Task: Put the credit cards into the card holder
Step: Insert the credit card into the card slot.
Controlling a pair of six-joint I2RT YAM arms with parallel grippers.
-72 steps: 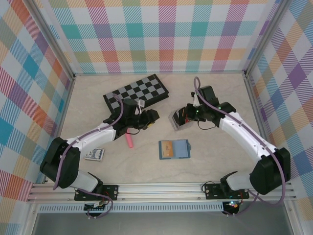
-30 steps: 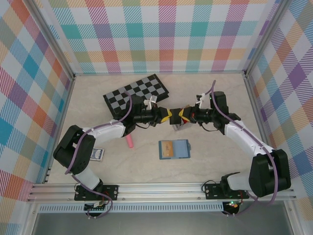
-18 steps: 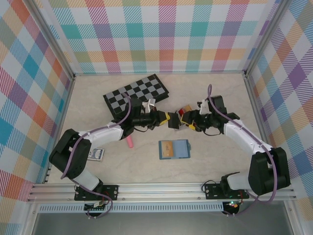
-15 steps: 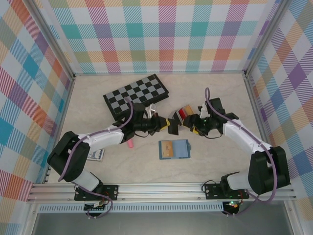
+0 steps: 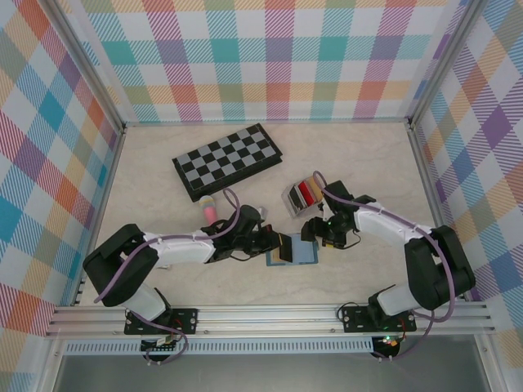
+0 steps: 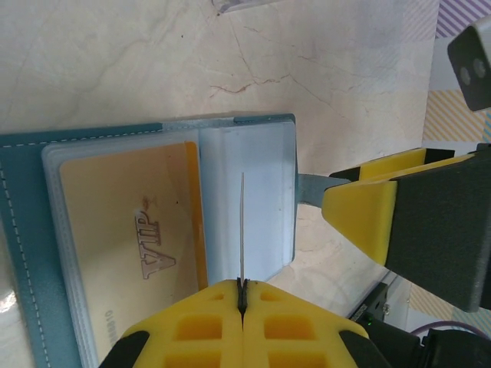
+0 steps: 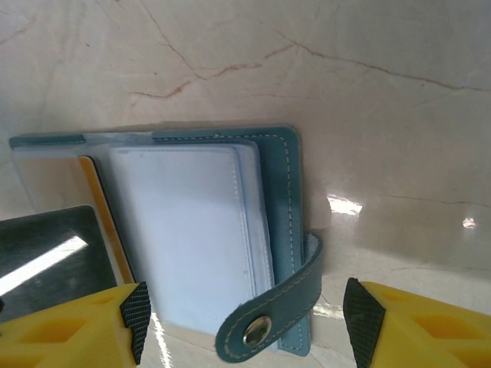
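- Teal card holder (image 5: pixel 301 250) lies open on the table (image 5: pixel 359 163) between both grippers, with a tan card (image 6: pixel 130 230) in its sleeve.
- Clamped left gripper (image 6: pixel 242 295) holds a dark card (image 6: pixel 242 230) edge-on over the pale pages.
- Wide-spread right gripper (image 7: pixel 245 320) straddles the strap (image 7: pixel 295 295).

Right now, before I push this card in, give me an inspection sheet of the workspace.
Surface: pale marbled table, no spills seen.
Job's things: wallet lies open, with a tan card in a sleeve. A dark card is held on edge over the wallet. More cards sit in the tray.
Clutter: chessboard, grey tray, pink item.
Grippers: left gripper, jaws shut on the dark card. Right gripper, jaws open, astride the wallet's strap.
Cables: purple cables run along both arms, none across the wallet.
Surroundings: plaid walls, metal rail at the near edge.
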